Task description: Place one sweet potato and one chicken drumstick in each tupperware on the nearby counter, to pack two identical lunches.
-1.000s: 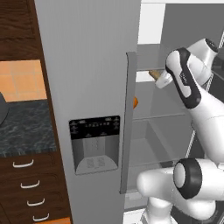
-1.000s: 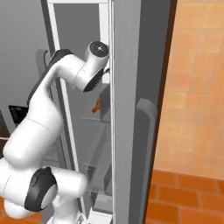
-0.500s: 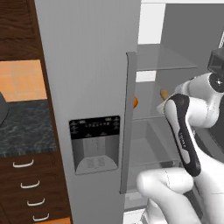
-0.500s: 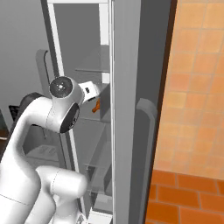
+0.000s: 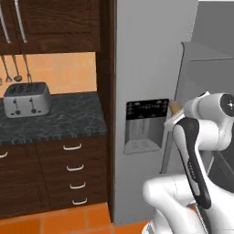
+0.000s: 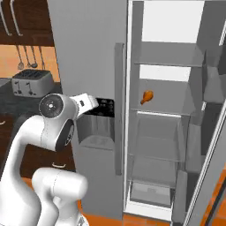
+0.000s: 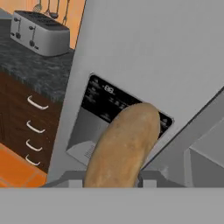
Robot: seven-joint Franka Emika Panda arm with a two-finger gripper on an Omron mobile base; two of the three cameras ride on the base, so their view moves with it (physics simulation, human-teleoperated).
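While you look along the hand view, the gripper [image 7: 114, 181] is closed on the sweet potato [image 7: 124, 142], a tan tuber that rises from between the jaws and points at the fridge door [image 7: 144, 57]. Behind it you see the black dispenser panel [image 7: 109, 103] with small pale markings, too small and blurred to read. In the left base view the potato's tan end [image 5: 174, 107] peeks out beside the white arm, just in front of that same panel. One chicken drumstick [image 6: 147, 96] lies on a shelf [image 6: 165, 95] inside the open fridge compartment in the right base view, well apart from the gripper. To your left runs the dark marbled worktop [image 5: 59, 119] over dark wood drawers [image 5: 73, 169] with curved silver handles, and a silver toaster [image 5: 26, 99] stands on it against the orange tiled wall. Utensils [image 5: 16, 68] hang above the toaster. No brand name or label can be made out on toaster or fridge.
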